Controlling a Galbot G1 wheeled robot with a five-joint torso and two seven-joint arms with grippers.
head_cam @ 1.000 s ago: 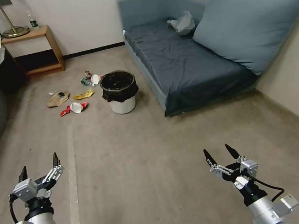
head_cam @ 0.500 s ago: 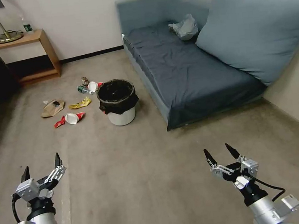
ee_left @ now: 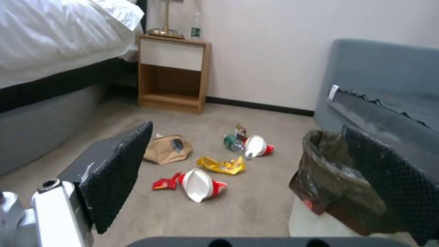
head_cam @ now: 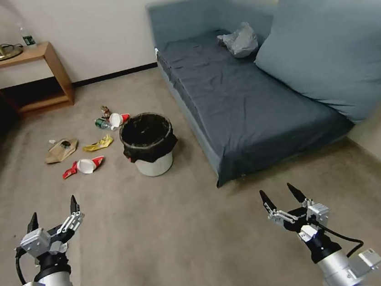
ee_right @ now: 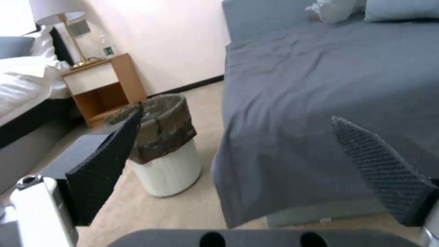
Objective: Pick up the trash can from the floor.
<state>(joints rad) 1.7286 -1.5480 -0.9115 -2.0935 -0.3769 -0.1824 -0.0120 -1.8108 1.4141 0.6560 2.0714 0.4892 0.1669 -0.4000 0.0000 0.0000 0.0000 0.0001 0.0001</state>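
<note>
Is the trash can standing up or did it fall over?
Standing up. The trash can sits on its base on the floor, its bag-lined opening facing up.

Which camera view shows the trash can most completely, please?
The head view: the trash can stands whole on the floor, rim and base visible. The right wrist view shows it partly behind a finger; the left wrist view cuts it at the edge.

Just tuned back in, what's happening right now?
Nothing is held. The left gripper and right gripper are open, raised low in front of the robot. The trash can stands upright on the carpet floor ahead, beside the blue sofa, with wrappers and cups scattered on its left.
</note>
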